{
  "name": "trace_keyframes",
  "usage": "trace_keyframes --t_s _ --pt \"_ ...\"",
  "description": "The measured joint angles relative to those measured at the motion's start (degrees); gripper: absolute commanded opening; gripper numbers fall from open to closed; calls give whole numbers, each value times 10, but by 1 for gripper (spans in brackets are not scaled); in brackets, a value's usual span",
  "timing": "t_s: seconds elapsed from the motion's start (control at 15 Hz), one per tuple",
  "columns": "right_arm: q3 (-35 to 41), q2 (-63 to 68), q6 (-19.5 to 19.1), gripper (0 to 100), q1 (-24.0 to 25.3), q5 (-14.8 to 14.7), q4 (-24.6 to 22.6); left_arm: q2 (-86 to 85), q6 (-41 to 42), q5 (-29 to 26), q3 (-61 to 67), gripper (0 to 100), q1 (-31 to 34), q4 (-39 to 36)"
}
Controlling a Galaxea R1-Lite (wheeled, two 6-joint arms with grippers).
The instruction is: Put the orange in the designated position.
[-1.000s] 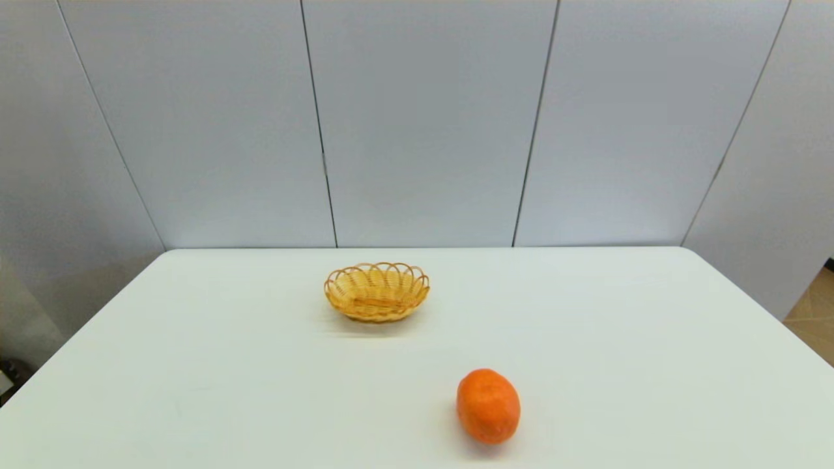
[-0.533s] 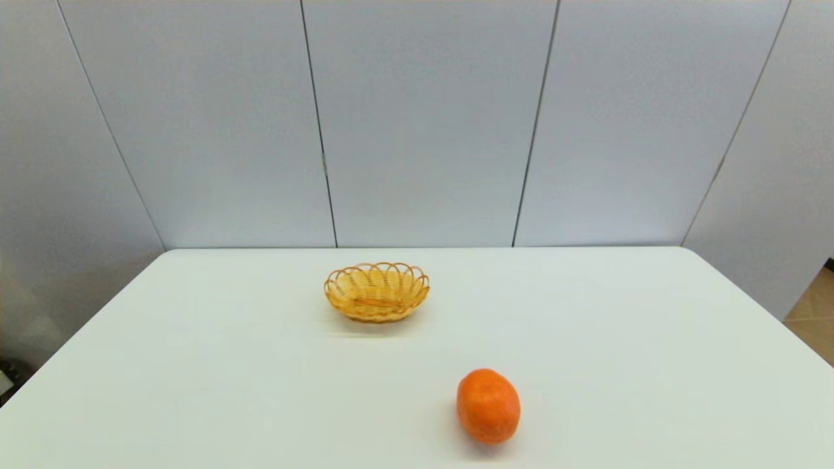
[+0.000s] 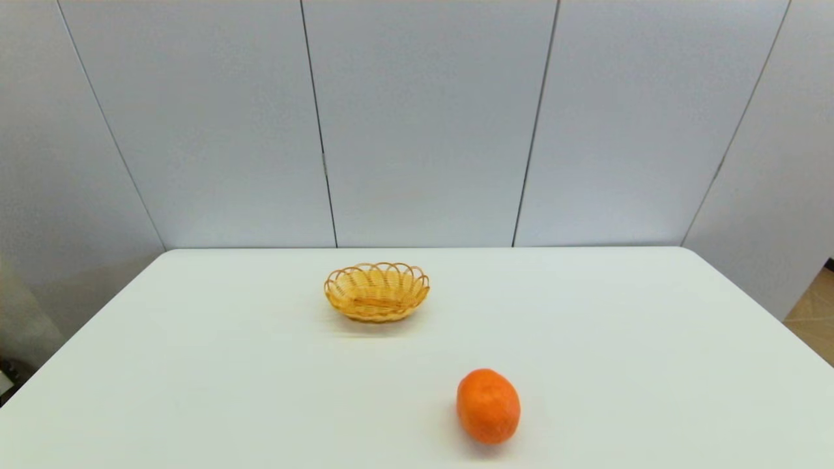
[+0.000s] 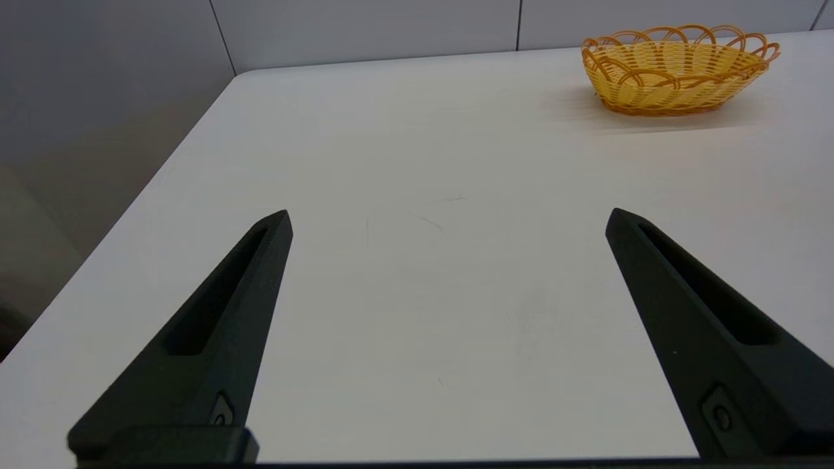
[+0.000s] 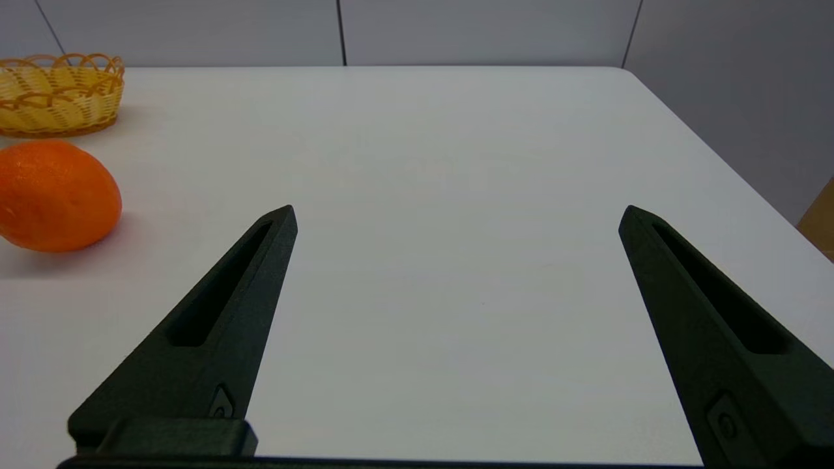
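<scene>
Lying unlabelled, the orange (image 3: 488,406); left end effector (image 4: 447,218) and right end effector (image 5: 457,215) spread apart.

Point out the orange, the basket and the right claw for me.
orange (image 3: 488,406): head view, middle of its skin.
basket (image 3: 376,292): head view, woven inside wall.
right claw (image 5: 456,215): right wrist view, midway between its open fingertips.

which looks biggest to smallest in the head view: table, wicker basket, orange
1. White table, by far the largest.
2. Wicker basket, wider than the orange though farther from the camera.
3. Orange, narrower, yet looks taller than the basket; nearness inflates it.
</scene>
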Motion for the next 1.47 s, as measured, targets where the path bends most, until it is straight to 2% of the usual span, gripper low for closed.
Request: trace_keyframes --t_s 1.47 --pt "0 0 0 100 0 0 0 0 0 0 0 100 0 0"
